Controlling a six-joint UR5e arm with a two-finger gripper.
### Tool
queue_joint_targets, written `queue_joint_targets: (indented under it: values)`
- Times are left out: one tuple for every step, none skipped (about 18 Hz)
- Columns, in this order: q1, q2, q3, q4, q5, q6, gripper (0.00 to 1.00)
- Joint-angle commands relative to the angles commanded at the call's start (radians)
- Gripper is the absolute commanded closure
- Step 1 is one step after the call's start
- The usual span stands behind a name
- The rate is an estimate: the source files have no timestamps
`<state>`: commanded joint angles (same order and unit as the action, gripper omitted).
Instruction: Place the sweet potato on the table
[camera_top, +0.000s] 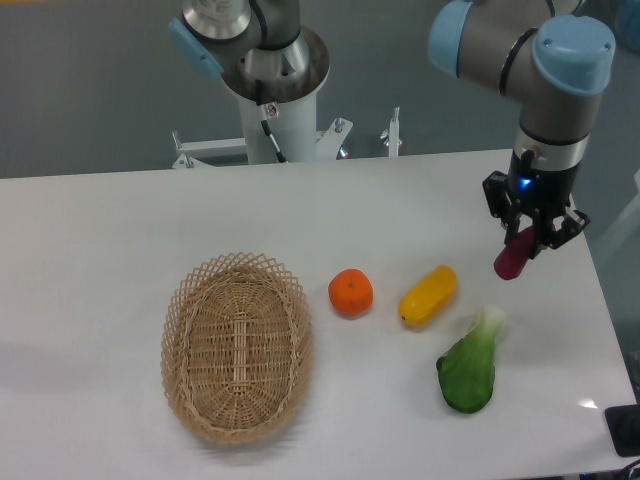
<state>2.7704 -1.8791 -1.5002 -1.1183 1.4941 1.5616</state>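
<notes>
White table (120, 220), smooth, rounded corner at near right. Carries four things. Oval wicker basket (238, 346) at near left-centre, open side up. Round orange (351, 293) just right of basket, apart from it. Yellow oblong vegetable (428, 296) right of orange, lying tilted, near but not touching. Green leafy vegetable with pale stalk (468, 366) nearer the front edge, right of and below the yellow one, stalk end pointing up toward it, small gap between.
</notes>
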Motion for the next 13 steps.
queue_joint_targets:
  values:
    - [0.0, 0.0, -0.003, 0.002, 0.0, 0.0, 0.84]
    - [0.0, 0.0, -0.003, 0.002, 0.0, 0.0, 0.84]
    - [0.0, 0.002, -0.003, 0.002, 0.0, 0.0, 0.84]
    - [0.0, 0.0, 0.0, 0.002, 0.0, 0.0, 0.84]
    - [0.0, 0.0, 0.0, 0.005, 0.0, -0.002, 0.84]
    - [0.0, -0.002, 0.0, 0.005, 0.0, -0.002, 0.84]
    - [-0.002, -0.002, 0.0, 0.005, 0.0, -0.003, 0.84]
    - [-0.003, -0.003, 0.0, 0.006, 0.0, -0.005, 0.84]
    - [-0.006, -0.008, 0.0, 0.015, 0.002, -0.014, 0.84]
    - [-0.009, -0.011, -0.002, 0.031, 0.0, -0.031, 0.84]
    - [-0.012, -0.014, -0.005, 0.046, 0.0, -0.049, 0.84]
    - [-0.021, -0.02, -0.005, 0.06, 0.002, -0.066, 0.84]
    - [-0.031, -0.028, -0.005, 0.067, 0.002, -0.083, 0.84]
